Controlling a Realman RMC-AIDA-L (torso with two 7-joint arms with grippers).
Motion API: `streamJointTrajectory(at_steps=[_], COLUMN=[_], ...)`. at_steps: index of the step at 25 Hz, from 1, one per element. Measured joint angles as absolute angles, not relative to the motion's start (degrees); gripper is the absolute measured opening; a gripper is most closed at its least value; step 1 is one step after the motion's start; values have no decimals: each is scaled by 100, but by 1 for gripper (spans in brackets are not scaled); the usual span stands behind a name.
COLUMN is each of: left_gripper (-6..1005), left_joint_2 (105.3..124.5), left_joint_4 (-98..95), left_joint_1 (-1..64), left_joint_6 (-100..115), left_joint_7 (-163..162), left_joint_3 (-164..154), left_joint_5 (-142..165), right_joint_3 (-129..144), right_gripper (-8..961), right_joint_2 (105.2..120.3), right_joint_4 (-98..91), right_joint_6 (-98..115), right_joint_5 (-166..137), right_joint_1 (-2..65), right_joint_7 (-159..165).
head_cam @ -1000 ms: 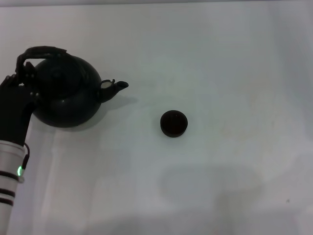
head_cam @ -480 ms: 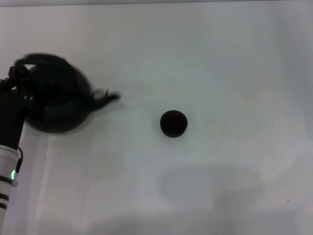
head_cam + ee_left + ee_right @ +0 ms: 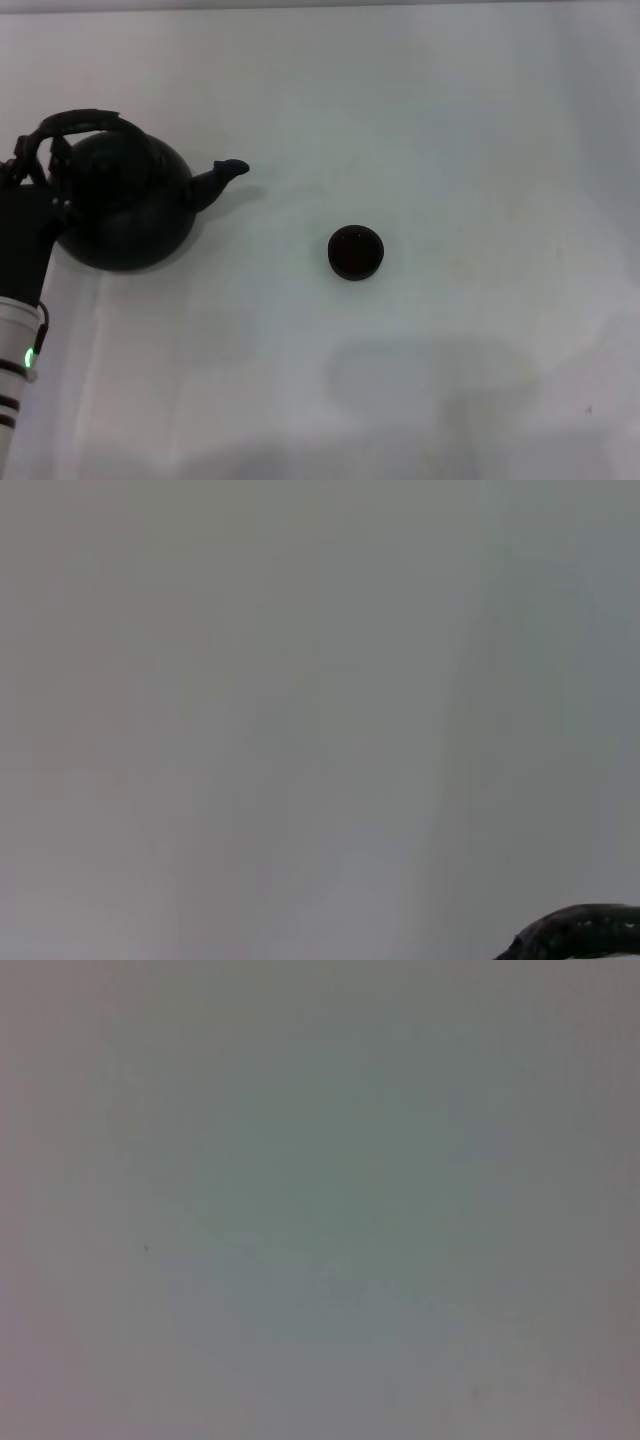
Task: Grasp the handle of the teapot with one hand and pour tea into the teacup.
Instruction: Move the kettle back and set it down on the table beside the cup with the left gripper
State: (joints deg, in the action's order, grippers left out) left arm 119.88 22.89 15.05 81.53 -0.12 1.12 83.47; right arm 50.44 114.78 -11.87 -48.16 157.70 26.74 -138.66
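The round black teapot (image 3: pixel 125 210) is at the far left in the head view, with its short spout (image 3: pixel 226 170) pointing right toward the teacup. Its dark arched handle (image 3: pixel 85 121) spans over the lid. My left gripper (image 3: pixel 33 168) is partly open at the left end of that handle, its black wrist running down the left edge. The small dark teacup (image 3: pixel 355 252) stands alone near the middle, well apart from the spout. In the left wrist view only a dark curved bit of the teapot (image 3: pixel 585 932) shows at one corner. The right gripper is out of view.
The white table (image 3: pixel 450 130) stretches right and forward of the teacup. A faint grey shadow (image 3: pixel 430 375) lies on it near the front. The right wrist view shows only bare table surface (image 3: pixel 320 1200).
The teapot swung in my left gripper's hold and shifted slightly left with the arm. Its spout, whose opening faced the camera before, is now seen side-on. The teacup has not moved.
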Motion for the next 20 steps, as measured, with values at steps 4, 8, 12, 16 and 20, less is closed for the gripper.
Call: streamJointTrajectory(at_steps=[4, 8, 12, 16, 20], left_gripper=[355, 394, 541, 716, 762], left_joint_2=[11989, 11989, 11983, 11979, 11973], left_joint_4=[2308, 2330, 2341, 2337, 2299], left_joint_1=[1520, 1520, 1514, 1488, 1474], left_joint_6=[8180, 8203, 8352, 8516, 8575], left_joint_7=[-45, -55, -107, -217, -289], left_joint_3=[67, 50, -43, -87, -239], left_joint_5=[8355, 8361, 8372, 8435, 8506], right_joint_3=[5044, 4991, 4975, 4974, 4974], right_gripper=[866, 866, 866, 865, 865], right_joint_2=[11476, 11470, 11469, 11456, 11446], right_joint_4=[-1191, -1195, -1196, -1196, -1196], right_joint_6=[-4818, -4820, -4821, -4821, -4825], right_joint_5=[15769, 15767, 15767, 15767, 15767], right_joint_1=[2649, 2640, 2637, 2637, 2636], right_joint_7=[-13857, -13856, -13870, -13882, -13885])
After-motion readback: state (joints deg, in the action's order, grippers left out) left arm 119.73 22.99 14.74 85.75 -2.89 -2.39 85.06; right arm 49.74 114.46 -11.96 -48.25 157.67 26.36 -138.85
